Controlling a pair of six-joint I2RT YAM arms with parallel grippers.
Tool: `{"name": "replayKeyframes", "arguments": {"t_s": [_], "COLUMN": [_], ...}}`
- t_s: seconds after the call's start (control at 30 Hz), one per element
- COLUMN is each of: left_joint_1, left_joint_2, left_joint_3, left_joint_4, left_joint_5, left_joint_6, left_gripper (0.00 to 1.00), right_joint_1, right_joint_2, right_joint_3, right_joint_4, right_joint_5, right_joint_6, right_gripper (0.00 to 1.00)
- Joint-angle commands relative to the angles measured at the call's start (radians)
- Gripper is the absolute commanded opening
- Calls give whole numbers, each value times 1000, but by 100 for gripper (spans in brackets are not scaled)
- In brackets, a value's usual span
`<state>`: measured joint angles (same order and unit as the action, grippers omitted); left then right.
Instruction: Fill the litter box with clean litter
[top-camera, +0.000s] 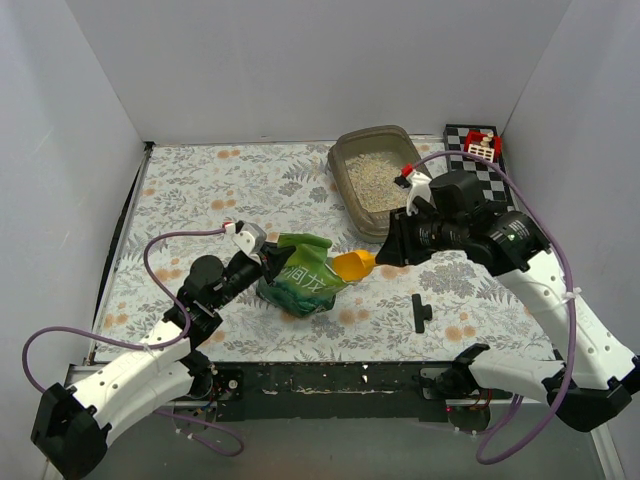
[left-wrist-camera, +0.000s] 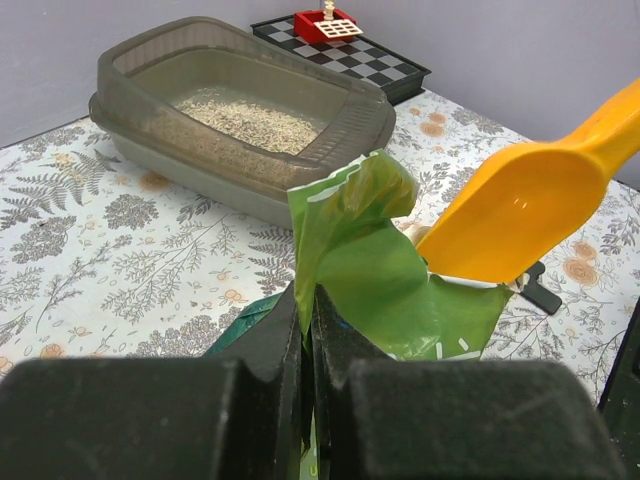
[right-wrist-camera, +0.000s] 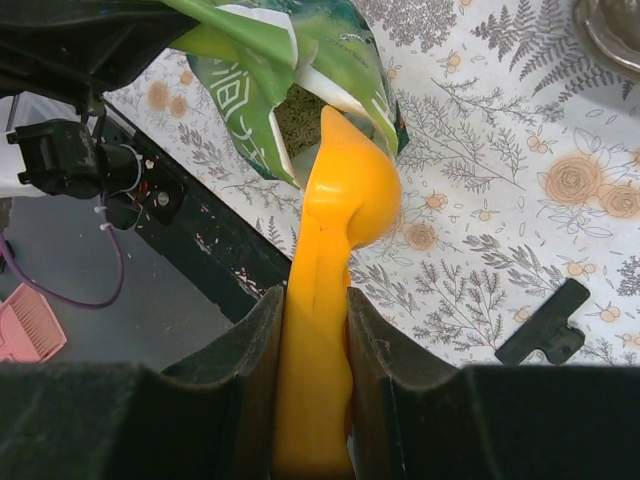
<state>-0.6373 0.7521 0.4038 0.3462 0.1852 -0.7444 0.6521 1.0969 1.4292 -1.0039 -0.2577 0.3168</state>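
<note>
The left fingers (left-wrist-camera: 285, 335) are clenched flat on the upper edge of the green bag (left-wrist-camera: 370, 260), which stands crumpled on the desk (left-wrist-camera: 100, 270) with its mouth pulled open just past their tips. The right fingers (right-wrist-camera: 262, 330) are grasping the handle of the yellow-orange scoop (right-wrist-camera: 345, 190), one finger on each side. The scoop's bowl reaches out ahead of them and rests at the lip of the bag's opening, where grainy fill shows inside. Farther out beyond the left fingers, well apart from the bag, sits the litter box (left-wrist-camera: 150, 75), with a thin layer of clean litter (left-wrist-camera: 250, 115) spread over its floor. The checkered board (left-wrist-camera: 375, 62) lies to the right of the box. A small black T-shaped piece (right-wrist-camera: 545, 335) lies on the desk to the right of the right fingers.
</note>
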Motion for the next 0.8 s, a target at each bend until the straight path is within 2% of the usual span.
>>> {"name": "replayKeyframes", "arguments": {"t_s": [0.0, 0.23, 0.5, 0.67, 0.77], "left_joint_1": [5, 5, 5, 5, 4], "left_joint_2": [-30, -36, -31, -45, -50], "left_joint_3": [9, 1, 4, 1, 1], "left_joint_4": [-16, -6, -6, -7, -6], "left_joint_5": [-6, 7, 20, 13, 10], "left_joint_6": [16, 17, 14, 17, 17], "left_gripper": [0, 0, 0, 0, 0], "right_joint_1": [1, 3, 30, 32, 32], "right_joint_2": [23, 127, 365, 449, 465], "right_joint_3": [-65, -108, -88, -176, -304], "right_joint_4": [120, 205, 208, 344, 543], "right_joint_5": [-40, -34, 5, -11, -106], "right_joint_6": [44, 139, 177, 249, 316], "right_gripper": [1, 1, 1, 1, 1]}}
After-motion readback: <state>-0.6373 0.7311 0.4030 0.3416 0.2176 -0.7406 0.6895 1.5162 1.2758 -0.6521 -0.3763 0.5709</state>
